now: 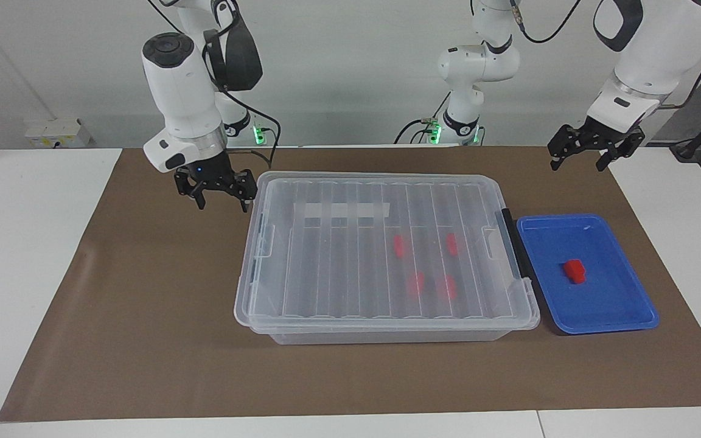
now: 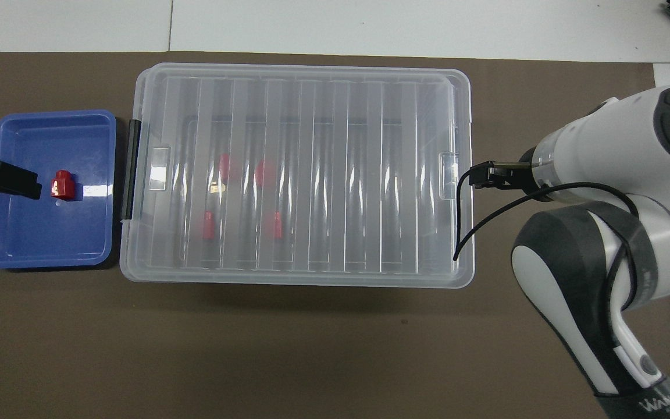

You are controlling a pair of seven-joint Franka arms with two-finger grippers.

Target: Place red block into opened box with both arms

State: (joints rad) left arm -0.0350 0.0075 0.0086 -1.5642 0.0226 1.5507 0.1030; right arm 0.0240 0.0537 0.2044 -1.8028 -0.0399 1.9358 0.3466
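Your desk (image 1: 40,255) carries a brown mat (image 1: 162,304) with the box (image 1: 381,255) at its middle, lid on, four red blocks inside and a white glare reflection on the lid. The blue tray (image 1: 606,304) touches the box toward the left arm's end and holds the red block (image 1: 574,271). Right gripper (image 1: 221,196) hangs just beside the box's other end, jaws wide and empty. Left gripper (image 1: 577,159) waits above the mat's corner near the tray, jaws wide. You'll find white lettering on the right arm.

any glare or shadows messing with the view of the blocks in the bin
Overhead view: white glare streaks on the ribbed lid of the box smear the four red blocks inside; the red block in the blue tray reads crisply. Facing view: less glare, the blocks inside stay hazy through the lid.
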